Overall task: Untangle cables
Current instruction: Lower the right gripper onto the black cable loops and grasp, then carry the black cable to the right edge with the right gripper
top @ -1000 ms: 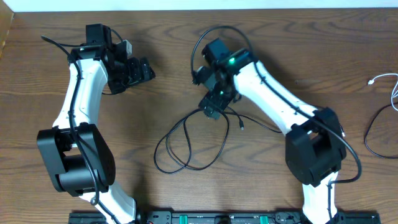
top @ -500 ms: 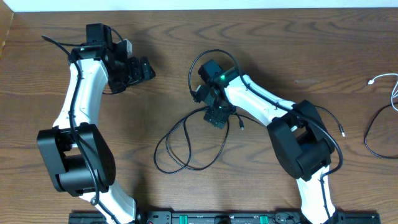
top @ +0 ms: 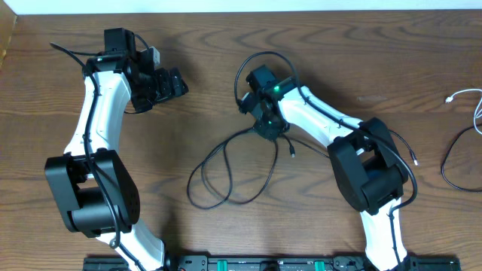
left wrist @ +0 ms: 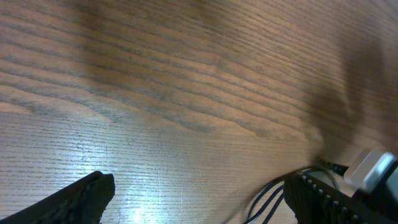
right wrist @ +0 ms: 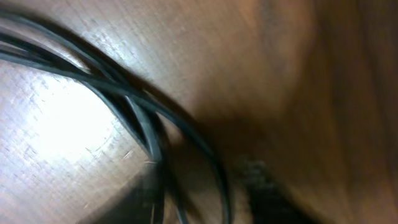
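Note:
The black cable lies in loose loops on the middle of the wooden table. My right gripper is down at the top of those loops. In the right wrist view, strands of the black cable run between its fingers, and the gripper has its jaws drawn in close around them. Blur hides whether they pinch. The white cable lies far off at the right edge. My left gripper hovers open at the upper left, and the left wrist view shows the gripper with only bare wood between its fingers.
Another black cord curves along the table's right edge below the white cable. A small plug lies just right of the loops. The right arm's own wire arcs above its wrist. A black rail runs along the front.
My right gripper's jaws have drawn in from wide open around the black cable's strands, and the arm's elbow has swung left. The left arm has not moved.

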`<action>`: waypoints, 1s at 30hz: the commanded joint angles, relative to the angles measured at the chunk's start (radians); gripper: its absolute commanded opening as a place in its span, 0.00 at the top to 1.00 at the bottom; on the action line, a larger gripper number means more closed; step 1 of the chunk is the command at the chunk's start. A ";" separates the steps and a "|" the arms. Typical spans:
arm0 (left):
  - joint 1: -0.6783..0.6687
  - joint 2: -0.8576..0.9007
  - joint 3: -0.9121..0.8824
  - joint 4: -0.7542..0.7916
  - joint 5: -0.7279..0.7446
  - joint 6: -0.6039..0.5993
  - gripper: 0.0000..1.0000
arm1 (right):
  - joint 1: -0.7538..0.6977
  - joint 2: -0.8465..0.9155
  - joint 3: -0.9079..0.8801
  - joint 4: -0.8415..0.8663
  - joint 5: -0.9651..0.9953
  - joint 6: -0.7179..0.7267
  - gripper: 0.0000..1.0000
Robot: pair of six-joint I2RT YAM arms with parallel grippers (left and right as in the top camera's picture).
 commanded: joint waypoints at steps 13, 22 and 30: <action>0.002 -0.021 0.016 0.002 -0.006 -0.005 0.08 | -0.187 0.119 0.314 -0.146 0.073 0.330 0.99; 0.002 -0.021 0.016 0.016 -0.006 -0.005 0.08 | -0.369 0.119 0.854 -0.519 0.074 0.379 0.99; 0.002 -0.021 0.016 0.041 -0.006 -0.005 0.08 | -0.599 0.119 1.117 -0.755 0.076 0.425 0.99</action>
